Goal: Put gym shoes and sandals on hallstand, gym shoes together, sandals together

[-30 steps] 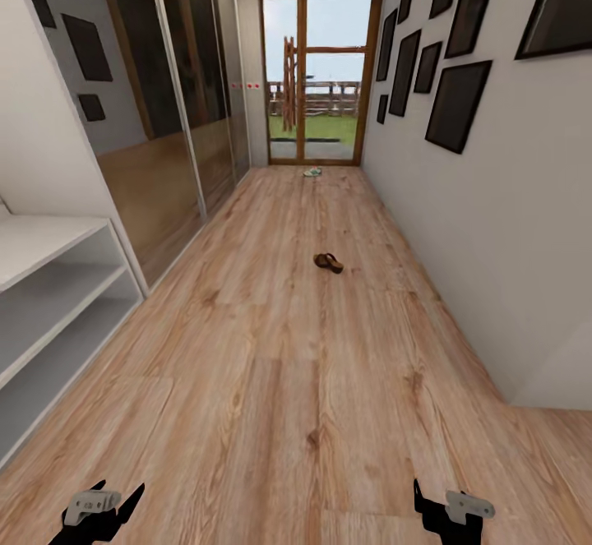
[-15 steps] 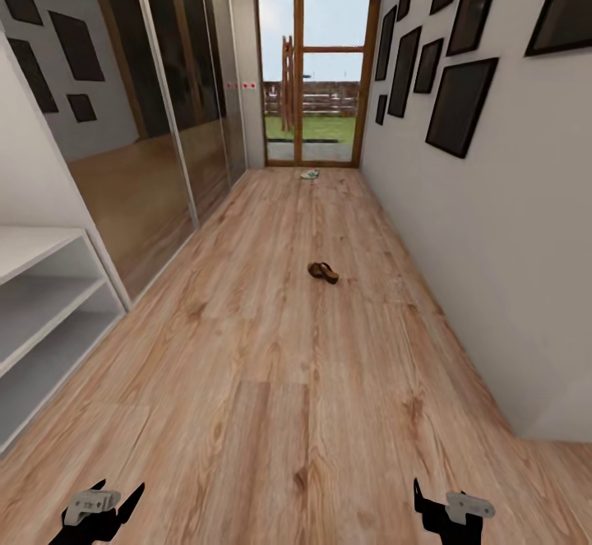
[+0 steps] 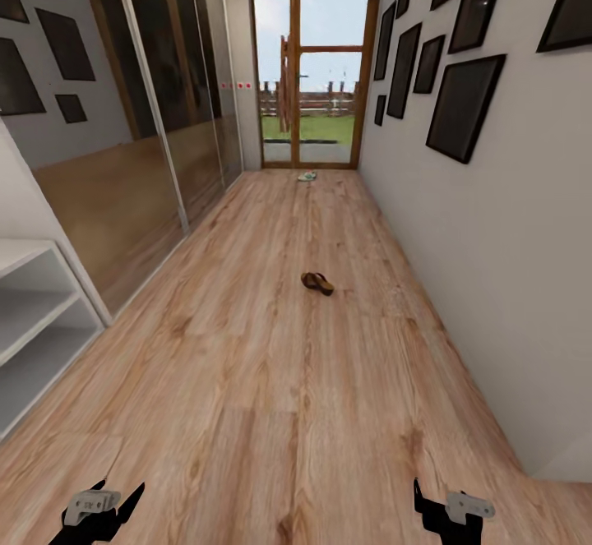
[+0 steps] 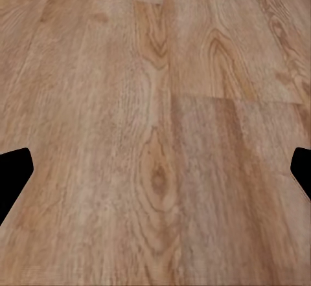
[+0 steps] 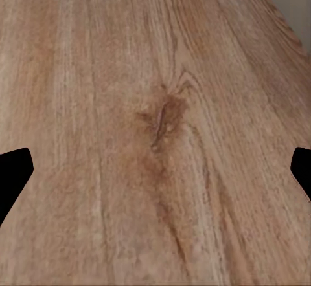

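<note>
A brown sandal lies on the corridor floor in the middle of the head view. Far down the corridor, by the glass door, a white gym shoe with a green stripe rests on the planks. The pale-grey hallstand stands at the left edge, its open shelf slots bare. My left gripper and right gripper hang low at the bottom of the head view, both open with nothing between their fingers. In each wrist view the black fingertips stand wide apart over bare wood.
Mirrored sliding wardrobe doors line the left wall. The right wall carries several dark picture frames and juts out at the lower right corner. A wood-framed glass door closes the far end.
The view has advanced down the corridor: the hallstand has slid further toward the left edge and the sandal sits lower and nearer. Both grippers hold the same pose.
</note>
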Motion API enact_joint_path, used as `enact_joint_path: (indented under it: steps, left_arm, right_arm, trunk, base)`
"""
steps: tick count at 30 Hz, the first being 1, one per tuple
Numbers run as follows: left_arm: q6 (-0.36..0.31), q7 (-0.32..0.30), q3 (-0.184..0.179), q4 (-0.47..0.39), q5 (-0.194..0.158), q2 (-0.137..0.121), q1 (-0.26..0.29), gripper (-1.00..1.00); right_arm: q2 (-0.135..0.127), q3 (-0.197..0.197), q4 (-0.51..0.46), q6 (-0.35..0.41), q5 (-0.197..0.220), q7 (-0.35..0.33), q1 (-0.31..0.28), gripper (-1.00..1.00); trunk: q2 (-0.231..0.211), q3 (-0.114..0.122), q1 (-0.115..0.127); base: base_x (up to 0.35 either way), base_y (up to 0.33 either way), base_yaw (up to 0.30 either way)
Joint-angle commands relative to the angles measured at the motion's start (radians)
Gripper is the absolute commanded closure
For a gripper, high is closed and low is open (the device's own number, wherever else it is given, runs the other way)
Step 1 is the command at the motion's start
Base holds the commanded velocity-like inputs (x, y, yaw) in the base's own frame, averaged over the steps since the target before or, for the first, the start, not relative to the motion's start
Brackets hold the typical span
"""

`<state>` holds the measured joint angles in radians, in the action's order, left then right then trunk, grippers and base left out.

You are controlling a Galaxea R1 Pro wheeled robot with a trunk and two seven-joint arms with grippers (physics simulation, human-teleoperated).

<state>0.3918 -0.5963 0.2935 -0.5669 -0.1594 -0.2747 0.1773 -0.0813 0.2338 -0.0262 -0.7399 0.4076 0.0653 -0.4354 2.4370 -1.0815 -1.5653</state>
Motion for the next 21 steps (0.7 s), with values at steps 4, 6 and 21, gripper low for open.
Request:
enact_joint_path:
  steps: [4,6,21]
  left_arm:
    - [-0.002,-0.010,0.003,0.001,-0.008,0.000,0.001,-1.00]
    - [-0.002,-0.010,0.003,0.001,-0.008,0.000,0.001,-1.00]
    - [-0.002,-0.010,0.003,0.001,-0.008,0.000,0.001,-1.00]
  right_arm:
    - [0.000,0.009,0.000,-0.001,0.002,0.007,0.000,-1.00]
    - [0.000,0.009,0.000,-0.001,0.002,0.007,0.000,-1.00]
    - [0.000,0.009,0.000,-0.001,0.002,0.007,0.000,-1.00]
  trunk:
    - [0.000,-0.001,0.000]
    - [0.000,-0.001,0.000]
    - [0.000,-0.001,0.000]
  base:
    - [0.313,-0.131,0.000]
    - [0.318,-0.126,0.000]
    - [0.327,-0.115,0.000]
